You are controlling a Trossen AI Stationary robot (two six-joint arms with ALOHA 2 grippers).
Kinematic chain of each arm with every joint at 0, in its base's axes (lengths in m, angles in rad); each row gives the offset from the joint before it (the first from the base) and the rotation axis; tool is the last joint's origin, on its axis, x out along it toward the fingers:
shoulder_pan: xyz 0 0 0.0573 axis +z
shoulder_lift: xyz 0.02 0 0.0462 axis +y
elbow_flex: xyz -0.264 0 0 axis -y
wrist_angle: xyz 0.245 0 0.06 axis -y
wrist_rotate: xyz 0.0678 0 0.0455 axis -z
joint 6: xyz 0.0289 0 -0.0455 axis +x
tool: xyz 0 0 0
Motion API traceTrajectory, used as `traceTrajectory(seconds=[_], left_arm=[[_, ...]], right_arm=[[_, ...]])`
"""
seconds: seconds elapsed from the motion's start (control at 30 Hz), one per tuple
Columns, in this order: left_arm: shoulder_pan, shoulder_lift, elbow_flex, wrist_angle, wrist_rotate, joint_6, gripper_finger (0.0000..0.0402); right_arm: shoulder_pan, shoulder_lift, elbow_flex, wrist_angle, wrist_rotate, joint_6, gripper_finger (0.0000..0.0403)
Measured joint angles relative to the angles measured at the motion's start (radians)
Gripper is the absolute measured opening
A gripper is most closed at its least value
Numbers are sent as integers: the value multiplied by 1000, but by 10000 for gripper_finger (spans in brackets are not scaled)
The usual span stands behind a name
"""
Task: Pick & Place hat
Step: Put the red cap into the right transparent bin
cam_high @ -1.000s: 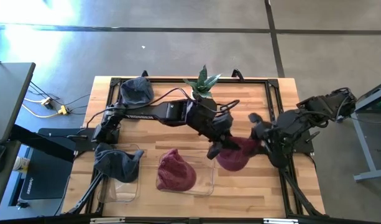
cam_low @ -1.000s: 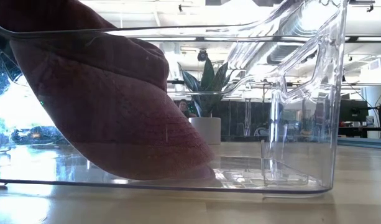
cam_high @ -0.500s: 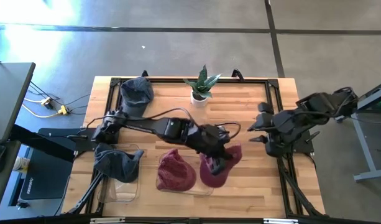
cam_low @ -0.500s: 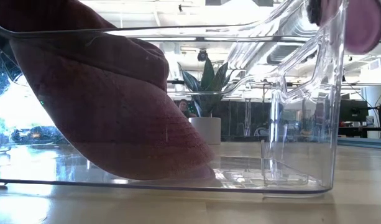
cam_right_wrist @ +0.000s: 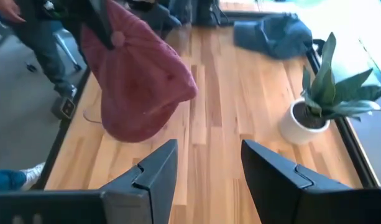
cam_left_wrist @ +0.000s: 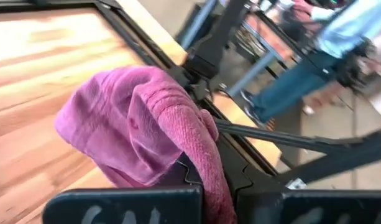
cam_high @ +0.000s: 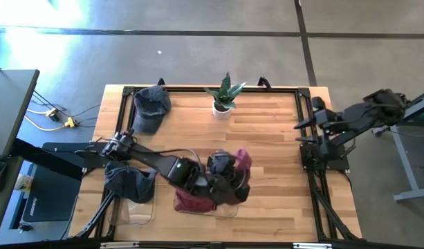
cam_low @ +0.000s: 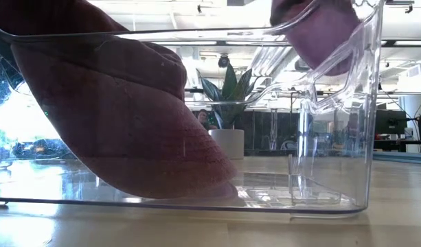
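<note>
We see left gripper clamped on pink hat above clear bin; soft, light, floppy knit, best pinched at fold. Right gripper parted, holding nothing.

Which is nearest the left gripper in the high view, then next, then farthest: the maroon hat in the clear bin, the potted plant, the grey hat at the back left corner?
1. Maroon hat, in the clear bin just beside the left gripper.
2. Potted plant, at the back middle.
3. Grey hat, back left corner.
</note>
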Motion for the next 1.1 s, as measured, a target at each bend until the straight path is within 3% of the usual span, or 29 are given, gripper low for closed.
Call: traceTrajectory(seconds=[0.33, 0.67, 0.83, 1.1], left_arm=[[-89, 0, 0, -277, -103, -262, 0], [-140, 22, -1, -413, -143, -463, 0], [-162, 19, 44, -420, -226, -474, 0], [-187, 19, 79, -476, -229, -502, 0]], right_arm=[[0, -31, 0, 10, -46, -40, 173], [0, -22, 0, 10, -52, -50, 174], [0, -14, 0, 10, -47, -51, 173], [0, 13, 0, 10, -37, -65, 175]])
